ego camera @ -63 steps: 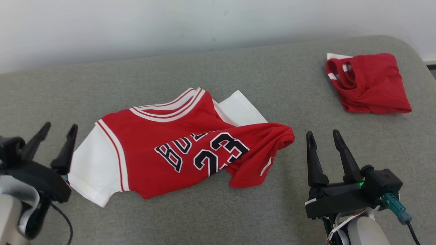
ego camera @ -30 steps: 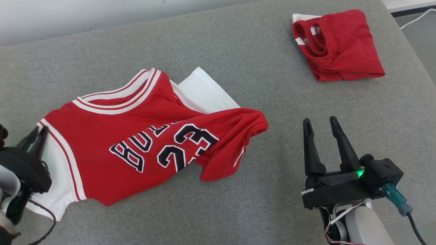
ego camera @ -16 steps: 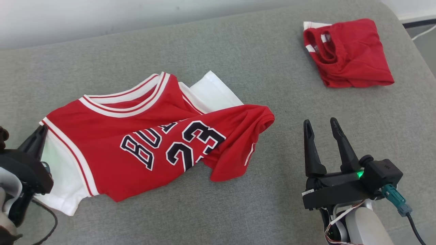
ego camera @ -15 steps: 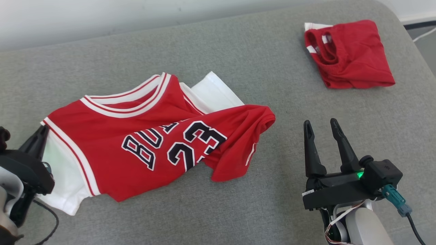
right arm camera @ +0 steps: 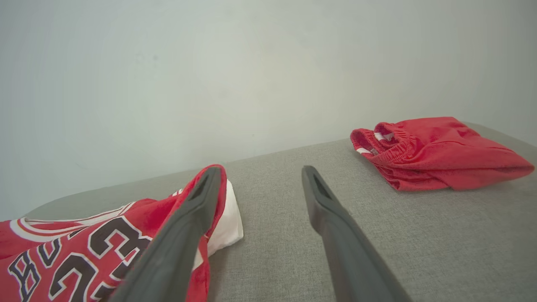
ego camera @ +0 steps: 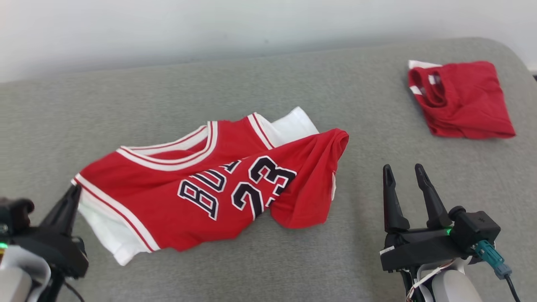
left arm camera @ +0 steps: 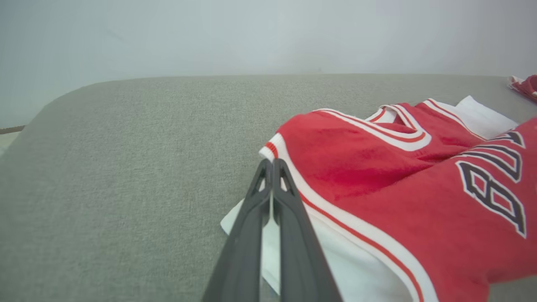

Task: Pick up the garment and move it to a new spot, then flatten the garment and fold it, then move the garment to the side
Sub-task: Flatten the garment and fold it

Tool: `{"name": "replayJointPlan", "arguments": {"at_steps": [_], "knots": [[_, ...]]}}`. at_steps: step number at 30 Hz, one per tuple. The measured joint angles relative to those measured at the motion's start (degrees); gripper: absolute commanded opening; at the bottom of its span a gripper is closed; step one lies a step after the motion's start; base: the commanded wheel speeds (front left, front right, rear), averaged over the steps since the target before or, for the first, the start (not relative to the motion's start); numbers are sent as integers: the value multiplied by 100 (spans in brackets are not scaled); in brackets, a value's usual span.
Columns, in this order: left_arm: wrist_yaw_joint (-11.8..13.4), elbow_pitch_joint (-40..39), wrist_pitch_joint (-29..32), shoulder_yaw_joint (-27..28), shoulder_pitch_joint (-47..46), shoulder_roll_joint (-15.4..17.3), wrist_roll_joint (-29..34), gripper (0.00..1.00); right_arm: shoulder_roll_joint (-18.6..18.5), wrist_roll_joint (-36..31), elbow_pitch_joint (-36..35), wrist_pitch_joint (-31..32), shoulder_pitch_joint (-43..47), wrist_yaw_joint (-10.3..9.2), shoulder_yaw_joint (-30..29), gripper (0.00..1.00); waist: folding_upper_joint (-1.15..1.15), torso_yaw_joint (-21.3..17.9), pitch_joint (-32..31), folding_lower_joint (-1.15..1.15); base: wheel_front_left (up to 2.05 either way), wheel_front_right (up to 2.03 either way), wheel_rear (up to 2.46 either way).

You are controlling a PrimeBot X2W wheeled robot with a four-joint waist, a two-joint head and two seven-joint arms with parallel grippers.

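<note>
The garment (ego camera: 218,184) is a red jersey with white sleeves and a black "23", lying crumpled on the grey padded surface (ego camera: 251,84). My left gripper (ego camera: 75,189) is at the lower left, shut on the trimmed edge of its left shoulder, and that corner is drawn up to the fingertips. In the left wrist view the two fingers (left arm camera: 289,209) press together at the white-and-red trim of the garment (left arm camera: 377,167). My right gripper (ego camera: 403,171) stands open, apart from the cloth, to the right of the garment's bunched hem. Its open fingertips (right arm camera: 260,174) point past the garment (right arm camera: 84,247).
A folded red pair of shorts (ego camera: 461,100) lies at the back right of the surface, also seen as the shorts (right arm camera: 436,155) ahead and right of the right gripper. A pale wall (ego camera: 209,29) stands behind. The surface's rounded edge (ego camera: 514,54) falls away at the far right.
My left gripper closed on the garment's left shoulder edge, and that corner now rises to its tips with the cloth bunched a little. The head camera shifted. The right gripper stayed open.
</note>
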Motion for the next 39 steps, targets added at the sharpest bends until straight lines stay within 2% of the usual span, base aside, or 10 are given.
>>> {"name": "replayJointPlan", "arguments": {"at_steps": [9, 21, 27, 35, 36, 37, 38, 39], "knots": [[835, -1820, 52, 148, 1273, 157, -246, 0, 0, 7, 33, 0, 70, 0, -38, 100, 0, 482, -232, 0, 0, 0, 0], [1532, -3231, 132, 41, 2323, 133, -304, 0, 1, -3, 92, 0, 219, 0, -111, 100, 0, 893, -535, -1, 0, 0, 0], [1629, -3549, 133, -98, 2650, 18, -371, 0, 1, -19, 129, 0, 242, 0, -125, 100, 0, 1066, -585, -1, 0, 0, 0], [1573, -2999, -133, -308, 2668, -280, -232, 0, 1, -67, 255, 0, 195, 0, -77, 100, 0, 1131, -565, 0, 0, 0, 0], [1577, -2929, -211, -296, 2650, -300, -191, 26, 1, -75, 270, 0, 193, 0, -78, 100, 0, 1131, -569, 1, 0, 0, 0], [1585, -2867, -275, -277, 2623, -324, -163, 83, 1, -77, 286, 0, 192, 0, -80, 100, 0, 1129, -574, 0, 0, 0, 0], [1591, -2819, -326, -261, 2596, -352, -120, 100, 1, -80, 304, 0, 190, 0, -82, 100, 1, 1125, -579, 1, 0, 0, 0], [1589, -2776, -381, -240, 2572, -387, -80, 100, 1, -81, 321, 0, 190, 0, -81, 100, 1, 1121, -585, 1, 0, 0, 0]]}}
